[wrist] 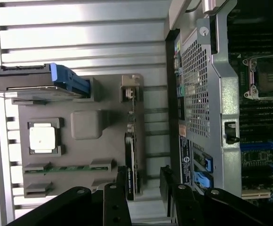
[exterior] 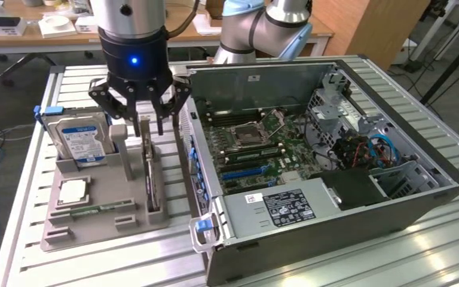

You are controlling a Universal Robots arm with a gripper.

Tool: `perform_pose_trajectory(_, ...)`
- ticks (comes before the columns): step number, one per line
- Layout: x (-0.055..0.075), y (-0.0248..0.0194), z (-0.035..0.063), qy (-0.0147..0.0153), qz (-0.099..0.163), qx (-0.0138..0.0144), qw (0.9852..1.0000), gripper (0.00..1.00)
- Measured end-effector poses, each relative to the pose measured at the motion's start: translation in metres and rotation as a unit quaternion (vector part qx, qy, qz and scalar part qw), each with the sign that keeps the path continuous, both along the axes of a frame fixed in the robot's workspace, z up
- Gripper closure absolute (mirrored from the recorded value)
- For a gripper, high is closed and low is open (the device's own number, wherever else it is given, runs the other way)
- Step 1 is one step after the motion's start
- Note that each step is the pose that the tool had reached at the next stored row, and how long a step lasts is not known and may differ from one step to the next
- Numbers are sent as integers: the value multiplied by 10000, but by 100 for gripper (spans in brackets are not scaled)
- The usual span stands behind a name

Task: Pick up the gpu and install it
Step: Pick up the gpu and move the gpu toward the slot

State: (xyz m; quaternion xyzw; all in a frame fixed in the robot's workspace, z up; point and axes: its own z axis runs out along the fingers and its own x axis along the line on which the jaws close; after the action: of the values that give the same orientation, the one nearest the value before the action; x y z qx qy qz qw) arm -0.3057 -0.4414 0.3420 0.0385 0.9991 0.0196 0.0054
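Now, from the exterior view's left: the hard drive stands upright in the grey holder, with a chip lying flat and a green memory stick standing on its long edge in front of it. Next is the gpu, edge-on in the holder's right-hand slot: a very slim dark board with a grey metal bracket at its far end. My gripper hangs over that end, fingers spread to either side, pinching nothing. Just beside lies the open case.
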Motion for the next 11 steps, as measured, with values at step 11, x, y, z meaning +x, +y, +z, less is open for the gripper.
perform_pose_trajectory(11,-1,0,-201,0,0,0,10000,58)
